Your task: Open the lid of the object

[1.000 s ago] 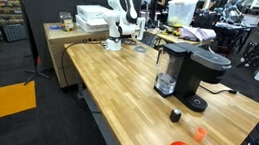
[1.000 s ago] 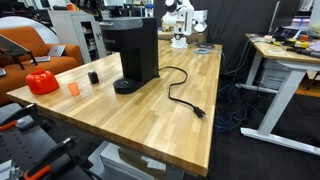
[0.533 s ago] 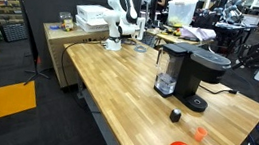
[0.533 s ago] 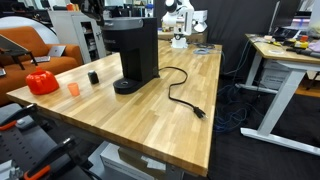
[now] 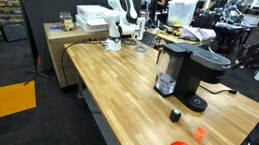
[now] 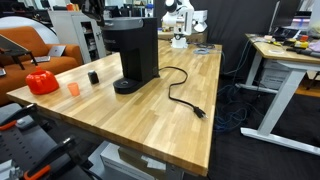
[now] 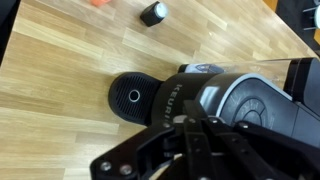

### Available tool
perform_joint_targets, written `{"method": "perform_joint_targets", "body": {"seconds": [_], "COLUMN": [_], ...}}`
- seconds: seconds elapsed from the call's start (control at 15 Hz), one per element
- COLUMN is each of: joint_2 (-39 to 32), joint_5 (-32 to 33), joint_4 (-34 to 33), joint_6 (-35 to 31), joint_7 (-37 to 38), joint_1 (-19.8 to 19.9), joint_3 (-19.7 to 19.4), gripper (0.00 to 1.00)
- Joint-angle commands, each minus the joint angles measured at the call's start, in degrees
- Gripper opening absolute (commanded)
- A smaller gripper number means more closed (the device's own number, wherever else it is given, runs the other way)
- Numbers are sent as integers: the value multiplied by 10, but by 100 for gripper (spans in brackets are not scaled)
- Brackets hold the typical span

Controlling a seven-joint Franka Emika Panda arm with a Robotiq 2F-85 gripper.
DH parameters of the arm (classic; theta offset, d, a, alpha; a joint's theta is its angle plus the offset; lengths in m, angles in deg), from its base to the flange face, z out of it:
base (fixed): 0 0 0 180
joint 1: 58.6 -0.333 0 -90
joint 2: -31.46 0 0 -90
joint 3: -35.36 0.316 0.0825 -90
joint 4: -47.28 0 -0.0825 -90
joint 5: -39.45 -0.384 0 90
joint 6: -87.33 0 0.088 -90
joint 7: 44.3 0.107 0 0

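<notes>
Near the worktop's edge, our gripper (image 7: 190, 128) hangs over the coffee maker's (image 7: 135, 97) lid (image 7: 255, 108); it is shut.

The table (image 5: 109, 75) is butcher-block wood: pale strips laid side by side, smooth, with a soft satin sheen that catches the room light in both exterior views. The coffee maker (image 6: 137, 50) is black plastic, mostly matt on its flat back. Its water tank (image 5: 168, 70) is smoky translucent plastic. In the wrist view the lid (image 7: 255, 105) looks smooth and slightly glossy, with pale reflections on its dome. The round drip base (image 7: 135, 97) is a duller black. The power cord (image 6: 180, 95) looks like matt black rubber. The red-orange item (image 6: 41, 82) is shiny plastic.
</notes>
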State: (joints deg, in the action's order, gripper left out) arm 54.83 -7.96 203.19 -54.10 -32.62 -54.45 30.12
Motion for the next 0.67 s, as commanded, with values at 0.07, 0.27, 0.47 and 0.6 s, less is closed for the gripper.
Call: {"method": "perform_joint_targets", "body": {"seconds": [0.07, 0.27, 0.47, 0.6], "joint_2": [-14, -5, 0, 2], "joint_5": [1, -1, 0, 1], "joint_4": [-9, -8, -5, -4], "joint_6": [5, 7, 8, 9], "joint_7": [-14, -15, -16, -17], "joint_1": [5, 7, 10, 11], "joint_3": [-5, -8, -11, -13], "gripper": [0, 0, 0, 0]}}
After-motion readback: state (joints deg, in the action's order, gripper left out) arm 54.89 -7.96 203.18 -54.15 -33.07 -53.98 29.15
